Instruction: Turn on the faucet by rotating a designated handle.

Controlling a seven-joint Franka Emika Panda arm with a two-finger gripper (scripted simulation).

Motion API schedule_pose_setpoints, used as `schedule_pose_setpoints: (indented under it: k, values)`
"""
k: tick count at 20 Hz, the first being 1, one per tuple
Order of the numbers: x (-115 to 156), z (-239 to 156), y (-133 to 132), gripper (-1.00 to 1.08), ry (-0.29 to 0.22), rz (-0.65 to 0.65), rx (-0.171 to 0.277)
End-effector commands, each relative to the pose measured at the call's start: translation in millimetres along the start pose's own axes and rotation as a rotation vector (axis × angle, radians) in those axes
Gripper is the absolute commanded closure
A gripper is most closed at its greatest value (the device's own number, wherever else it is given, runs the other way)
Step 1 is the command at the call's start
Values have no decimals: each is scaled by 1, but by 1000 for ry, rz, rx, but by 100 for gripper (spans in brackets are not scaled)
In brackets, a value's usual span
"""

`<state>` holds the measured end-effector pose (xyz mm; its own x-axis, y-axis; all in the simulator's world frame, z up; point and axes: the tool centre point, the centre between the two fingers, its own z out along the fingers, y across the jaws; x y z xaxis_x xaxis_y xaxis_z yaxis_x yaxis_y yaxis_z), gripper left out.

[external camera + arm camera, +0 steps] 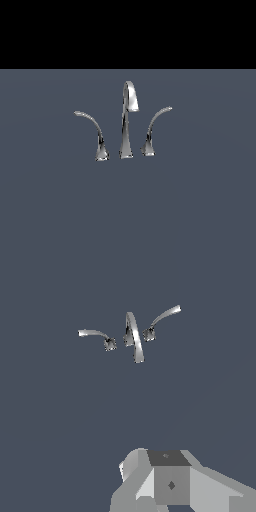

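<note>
The chrome faucet [126, 125] stands on the dark grey surface in the exterior view. It has a tall hooked spout [130, 97] in the middle. The handle [92, 125] is the long thin lever on the exterior view's left, arching to a flat, level tip. A shorter lever [156, 122] with an upturned tip stands on the exterior view's right. The wrist view shows the faucet [131, 336] and the handle [94, 334] from above, far off. Only the grey body of my gripper [170, 483] shows there, well away from the faucet. Its fingers are hidden.
A flat dark grey surface [128, 210] spreads around the faucet. The exterior view has a black band across its top. The arm does not show in the exterior view.
</note>
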<state>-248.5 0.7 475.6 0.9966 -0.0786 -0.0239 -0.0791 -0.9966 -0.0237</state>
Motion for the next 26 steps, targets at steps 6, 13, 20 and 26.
schedule_pose_setpoints:
  k: [6,13,20,26]
  values:
    - [7,24,-21,108,2,105,0]
    - [21,57,-50,108,6,249,0]
    - [40,91,-77,108,9,397,1]
    - [59,120,-98,108,12,524,2]
